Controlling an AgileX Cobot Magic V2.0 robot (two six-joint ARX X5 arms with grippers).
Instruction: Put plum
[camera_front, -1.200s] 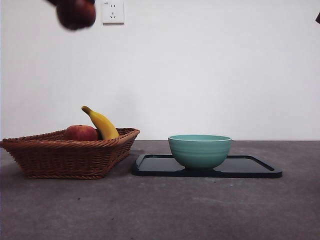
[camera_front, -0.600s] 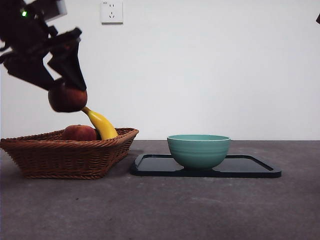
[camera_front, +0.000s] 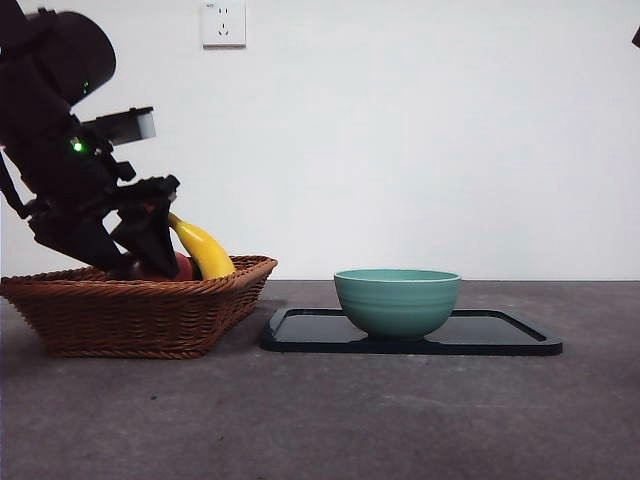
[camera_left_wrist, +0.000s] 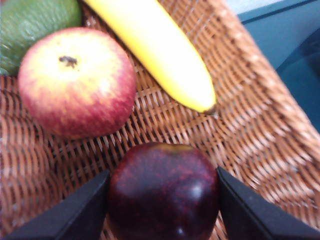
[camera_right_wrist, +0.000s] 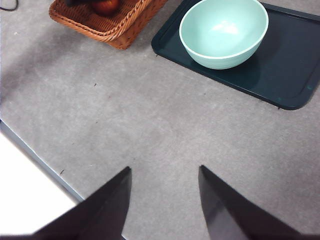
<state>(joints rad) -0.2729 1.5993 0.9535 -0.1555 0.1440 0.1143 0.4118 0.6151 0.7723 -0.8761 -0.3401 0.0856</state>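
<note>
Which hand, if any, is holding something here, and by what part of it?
The left hand holds the plum by its two opposite sides, low inside the basket. The right hand holds nothing.

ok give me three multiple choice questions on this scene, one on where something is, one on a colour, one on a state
1. Where is the plum?
A. In the bowl
B. Low in the basket, between the left gripper's jaws
C. On the tray

2. What colour is the bowl?
A. Pale green
B. Red
C. White

3. How does the right gripper stand?
A. Shut on the banana
B. Shut on the bowl
C. Open and holding nothing, above the grey table

Answers:
1. B: the left wrist view shows the dark plum pressed between both jaws over the wicker, near the apple and banana.
2. A: the bowl shows pale green on the dark tray.
3. C: the right wrist view shows a wide gap between its jaws with only table in it.
</note>
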